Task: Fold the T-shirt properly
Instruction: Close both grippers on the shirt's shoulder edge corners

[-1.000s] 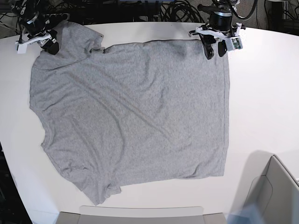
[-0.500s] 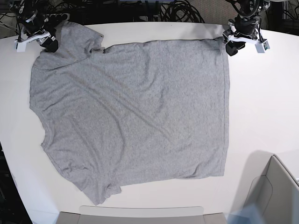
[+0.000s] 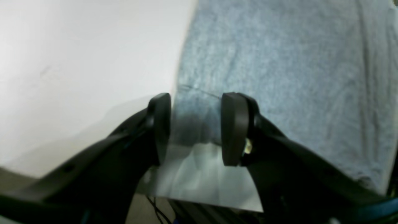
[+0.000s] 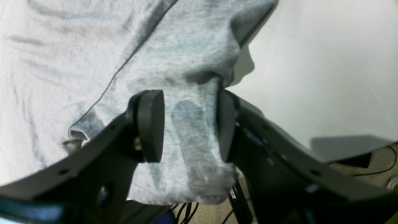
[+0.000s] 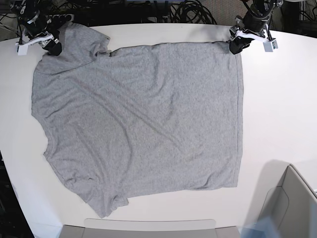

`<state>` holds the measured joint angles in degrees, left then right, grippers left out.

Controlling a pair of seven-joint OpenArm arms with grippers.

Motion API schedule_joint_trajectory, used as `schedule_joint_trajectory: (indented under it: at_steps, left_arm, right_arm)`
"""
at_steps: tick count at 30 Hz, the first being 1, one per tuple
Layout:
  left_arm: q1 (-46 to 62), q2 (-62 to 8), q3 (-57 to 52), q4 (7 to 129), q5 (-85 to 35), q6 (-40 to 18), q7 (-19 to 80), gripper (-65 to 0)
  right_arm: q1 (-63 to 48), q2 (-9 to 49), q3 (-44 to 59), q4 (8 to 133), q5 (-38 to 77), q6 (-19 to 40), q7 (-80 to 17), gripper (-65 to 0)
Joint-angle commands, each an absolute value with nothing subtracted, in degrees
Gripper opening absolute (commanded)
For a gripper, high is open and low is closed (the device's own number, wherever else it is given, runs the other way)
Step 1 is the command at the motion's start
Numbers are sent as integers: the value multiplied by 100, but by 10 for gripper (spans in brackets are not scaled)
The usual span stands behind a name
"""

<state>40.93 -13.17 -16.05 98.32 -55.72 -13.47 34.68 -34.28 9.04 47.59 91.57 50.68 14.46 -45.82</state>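
Base view: the grey T-shirt point(image 5: 138, 124) lay spread flat on the white table point(image 5: 277, 109), its long axis running left to right. The left gripper point(image 5: 238, 43) stood at the far right corner, the right gripper point(image 5: 48, 45) at the far left sleeve.

Left wrist view: the left gripper point(image 3: 196, 127) was spread, jaws straddling the shirt's point(image 3: 279, 77) edge, cloth lying ahead of it.

Right wrist view: the right gripper point(image 4: 189, 126) was spread too, bunched fabric point(image 4: 186, 77) between its pads but not pinched. Each arm looked equally near its own corner.

Lab: cable tangle point(image 5: 183, 10), white table point(image 5: 277, 99)
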Motion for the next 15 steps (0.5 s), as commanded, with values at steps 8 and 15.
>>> schedule_joint_trajectory:
  at_steps: [8, 15]
  left_arm:
    - [3952, -1112, -1895, 9569, -5508, -1297, 3723, -381]
    - [3925, -1051, -1895, 9543, -5508, -2185, 4251, -413]
  right_arm:
    - [-3591, 936, 4760, 9191, 4752, 1305, -4901, -378]
    - [-3582, 910, 4725, 9420, 4752, 1305, -4901, -378]
